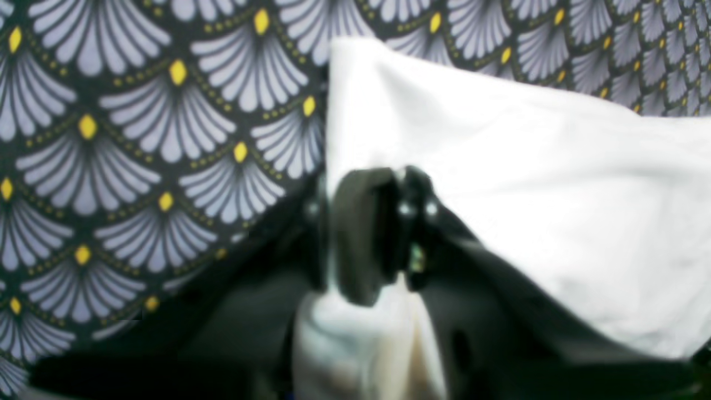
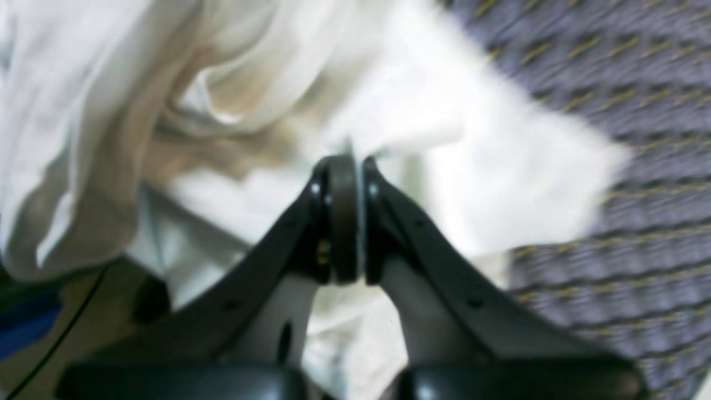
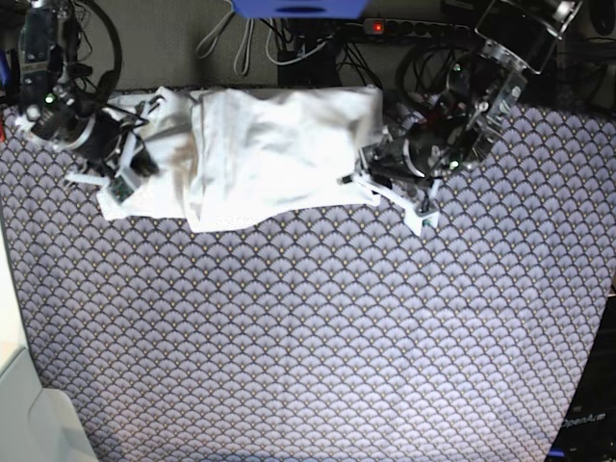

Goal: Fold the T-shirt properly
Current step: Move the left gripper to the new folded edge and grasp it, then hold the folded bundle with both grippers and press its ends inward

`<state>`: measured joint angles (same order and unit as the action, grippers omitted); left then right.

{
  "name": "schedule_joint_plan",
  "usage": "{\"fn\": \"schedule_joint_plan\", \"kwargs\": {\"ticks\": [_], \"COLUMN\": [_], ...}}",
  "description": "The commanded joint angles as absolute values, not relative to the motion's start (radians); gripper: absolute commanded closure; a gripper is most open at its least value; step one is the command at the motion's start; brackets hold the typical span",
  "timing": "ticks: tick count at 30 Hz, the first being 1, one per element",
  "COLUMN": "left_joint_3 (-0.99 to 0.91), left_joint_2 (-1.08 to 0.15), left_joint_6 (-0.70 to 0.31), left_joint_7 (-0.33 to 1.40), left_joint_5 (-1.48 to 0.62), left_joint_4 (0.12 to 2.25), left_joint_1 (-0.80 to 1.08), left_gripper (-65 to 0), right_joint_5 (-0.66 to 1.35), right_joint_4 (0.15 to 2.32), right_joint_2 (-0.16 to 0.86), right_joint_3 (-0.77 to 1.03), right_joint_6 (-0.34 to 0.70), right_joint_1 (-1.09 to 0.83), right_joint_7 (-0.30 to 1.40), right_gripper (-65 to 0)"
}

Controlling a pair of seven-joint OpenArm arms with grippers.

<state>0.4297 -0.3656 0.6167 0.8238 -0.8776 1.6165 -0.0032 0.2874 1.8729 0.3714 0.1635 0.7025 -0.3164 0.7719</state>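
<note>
**White tee pinched at one end, gripper closing on the other, far edge of patterned surface**

The large plain white short-sleeved T-shirt of soft, wrinkly fabric (image 3: 265, 154) lies bunched lengthwise along the far edge of the surface (image 3: 308, 327), which is covered w/ a dark cloth printed in pale fan/scallop shapes & small yellow dots. In the base view the shirt runs as a wide band, w/ a thicker folded mass in the middle and a rumpled end toward that view's left.

Left gripper (image 1: 383, 233): at the shirt's end on the base view's right (image 3: 371, 183). Wrist cam shows its black fingers (image 1: 355, 233) still a little apart, closing w/ white fabric between them; cloth bulges out below the fingertips and a broad smooth sheet of the tee (image 1: 527, 183) spreads away to the right of that frame, over the patterned cloth. So: still closing on the tee.

Right gripper (image 2: 344, 222): at the opposite end, base view's left (image 3: 130, 168). Its two black fingers (image 2: 383, 222) meet around a thin layer of the white fabric, no visible gap. Deep creased folds of the tee (image 2: 111, 111) pile up at the frame's left; a flatter patch sits beyond the fingertips against the patterned cloth. Frame is blurry, but the pinch reads as closed on the tee.

Both grippers are held up above the surface's far side, well apart from each other, w/ the shirt between them. Beyond the far edge: tangle of black cables (image 3: 318, 48), a power strip w/ a red light (image 3: 423, 27), & a blue object (image 3: 298, 8) at the top edge.
</note>
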Motion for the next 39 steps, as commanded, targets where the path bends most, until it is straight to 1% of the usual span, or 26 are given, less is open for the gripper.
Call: {"fn": "schedule_joint_plan", "kwargs": {"ticks": [1,2,4,6,10,14,20,22,27,30,35,37,39], "left_joint_3": [0.432,0.432,0.432,0.430,0.430,0.430,0.430,0.430,0.430,0.430,0.432,0.432,0.432], "left_joint_2": [-0.372,-0.372,-0.372,-0.375,-0.403,-0.412,-0.424,-0.426,-0.426,-0.426,-0.427,-0.427,-0.427], "left_joint_6": [0.630,0.630,0.630,0.630,0.630,0.630,0.630,0.630,0.630,0.630,0.630,0.630,0.630], "left_joint_7": [0.835,0.837,0.837,0.837,0.837,0.837,0.837,0.837,0.837,0.837,0.837,0.837,0.837], "left_joint_5": [-0.878,-0.878,-0.878,-0.878,-0.885,-0.888,-0.888,-0.888,-0.881,-0.880,-0.880,-0.880,-0.880], "left_joint_4": [1.618,1.618,1.618,1.620,1.629,1.630,1.630,1.629,1.627,1.630,1.632,1.632,1.632], "left_joint_1": [-0.007,-0.007,-0.007,-0.007,-0.012,-0.021,-0.021,-0.019,-0.013,-0.012,-0.012,-0.012,-0.012], "left_gripper": [-2.0,0.0,-0.9,-0.3,-0.3,-0.3,-0.3,-0.3,-0.3,-0.3,-0.3,-0.3,-0.3], "right_joint_5": [0.285,0.285,0.285,0.285,0.285,0.286,0.286,0.286,0.283,0.283,0.285,0.285,0.286], "right_joint_4": [1.903,1.911,1.914,1.914,1.914,1.916,1.914,1.914,1.913,1.913,1.917,1.917,1.919], "right_joint_2": [0.387,0.387,0.381,0.358,0.332,0.331,0.291,0.277,0.280,0.305,0.366,0.363,0.361], "right_joint_3": [0.186,0.200,0.226,0.255,0.298,0.292,0.291,0.277,0.226,0.182,0.081,0.084,0.087], "right_joint_6": [0.698,0.698,0.698,0.698,0.698,0.698,0.698,0.698,0.698,0.698,0.698,0.698,0.698], "right_joint_1": [-0.311,-0.311,-0.311,-0.311,-0.305,-0.309,-0.309,-0.309,-0.309,-0.309,-0.308,-0.309,-0.308], "right_joint_7": [0.760,0.760,0.762,0.768,0.849,0.877,0.881,0.881,0.885,0.915,0.949,0.949,0.949], "right_gripper": [0.0,0.0,0.0,0.0,0.0,0.0,0.0,0.0,-0.4,-5.1,-18.1,-22.3,-24.6]}}
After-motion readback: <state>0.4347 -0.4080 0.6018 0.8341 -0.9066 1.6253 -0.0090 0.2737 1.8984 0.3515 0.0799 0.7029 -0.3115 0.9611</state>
